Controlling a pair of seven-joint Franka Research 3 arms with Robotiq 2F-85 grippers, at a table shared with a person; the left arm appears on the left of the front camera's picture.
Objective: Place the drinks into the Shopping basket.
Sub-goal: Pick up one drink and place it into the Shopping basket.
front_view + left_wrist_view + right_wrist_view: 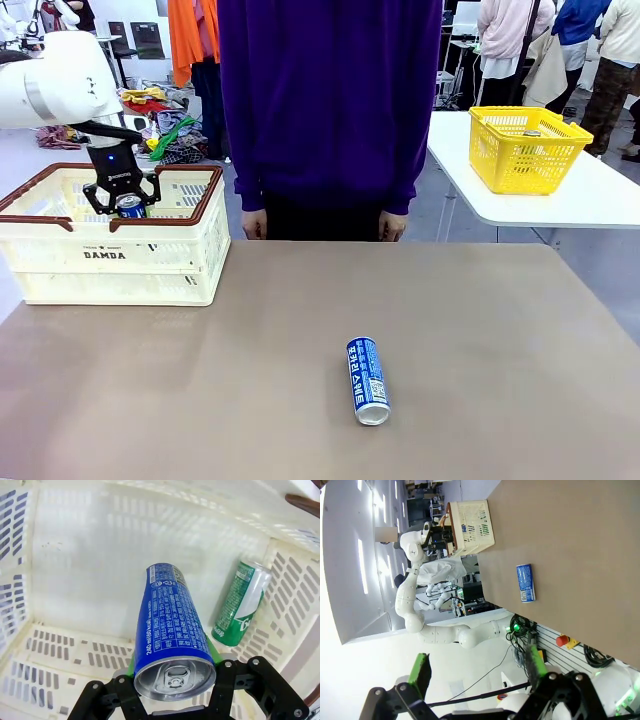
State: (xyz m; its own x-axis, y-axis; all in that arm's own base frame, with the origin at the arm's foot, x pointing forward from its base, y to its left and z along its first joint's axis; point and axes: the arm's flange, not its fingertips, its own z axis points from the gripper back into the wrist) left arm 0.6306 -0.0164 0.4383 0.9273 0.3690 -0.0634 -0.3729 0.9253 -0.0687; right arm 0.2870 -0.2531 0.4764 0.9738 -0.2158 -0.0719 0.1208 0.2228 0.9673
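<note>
The cream Shopping basket (110, 262) with a brown rim stands at the table's far left. My left gripper (126, 203) hangs just inside its rim, shut on a blue can (131, 207). In the left wrist view that blue can (171, 625) points down toward the basket floor (75, 555), silver top toward the camera, and a green can (242, 603) lies against the basket wall beside it. A second blue can (367, 379) lies on its side on the table, also seen as the blue can (525, 582) in the right wrist view. My right gripper (479, 666) is open and holds nothing.
A person in a purple top (330, 110) stands at the far edge, hands hanging by the table. A yellow basket (525, 146) sits on a white table at the back right. The brown table (300, 420) is bare around the lying can.
</note>
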